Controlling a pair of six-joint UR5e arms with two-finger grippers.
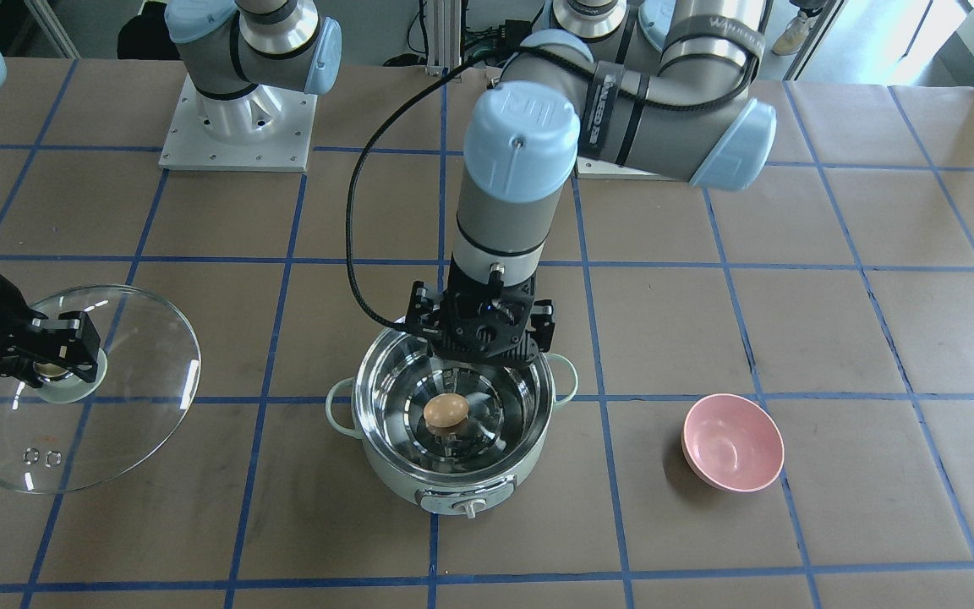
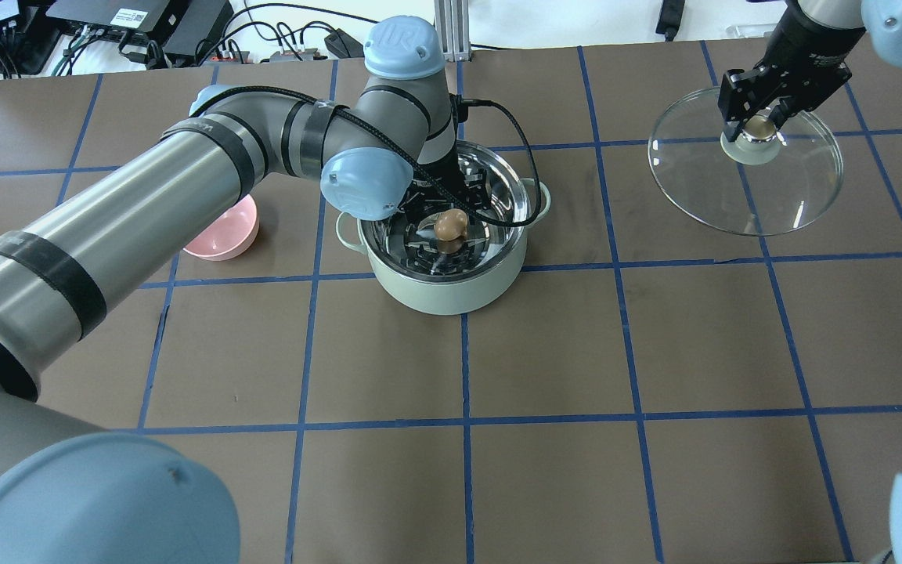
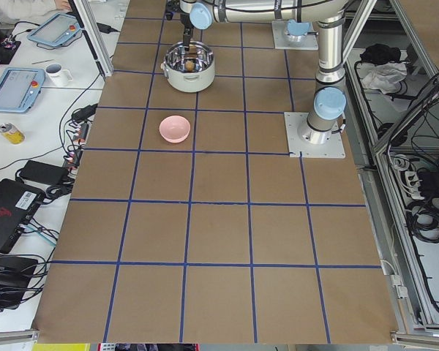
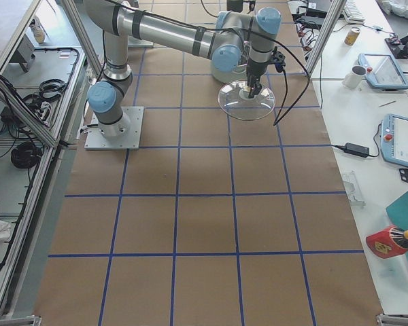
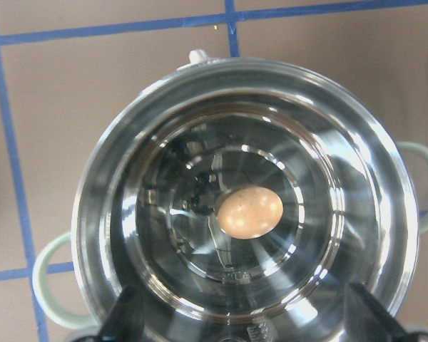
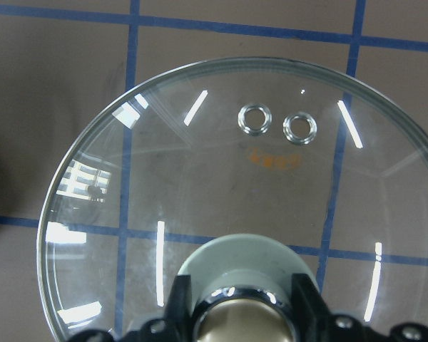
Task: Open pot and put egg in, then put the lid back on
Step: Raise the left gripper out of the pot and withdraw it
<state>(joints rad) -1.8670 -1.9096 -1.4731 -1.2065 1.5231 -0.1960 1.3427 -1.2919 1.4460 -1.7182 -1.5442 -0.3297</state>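
Egg (image 1: 445,412) lies centred in pot (image 1: 385,476), long axis handle to handle, clear of walls; left tool (image 1: 482,338) wide above rim, right tool (image 2: 759,128) gripping lid (image 1: 123,381) knob.

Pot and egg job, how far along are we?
Done: pot open, egg inside, left gripper open above it. In hand: right gripper holds the lid off to the side. Remaining: set the lid back on the pot.

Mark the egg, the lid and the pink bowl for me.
egg (image 1: 445,411): front-facing view, on its rounded top.
lid (image 1: 140,355): front-facing view, on the clear glass beside the knob.
pink bowl (image 1: 732,440): front-facing view, on its bare inside.
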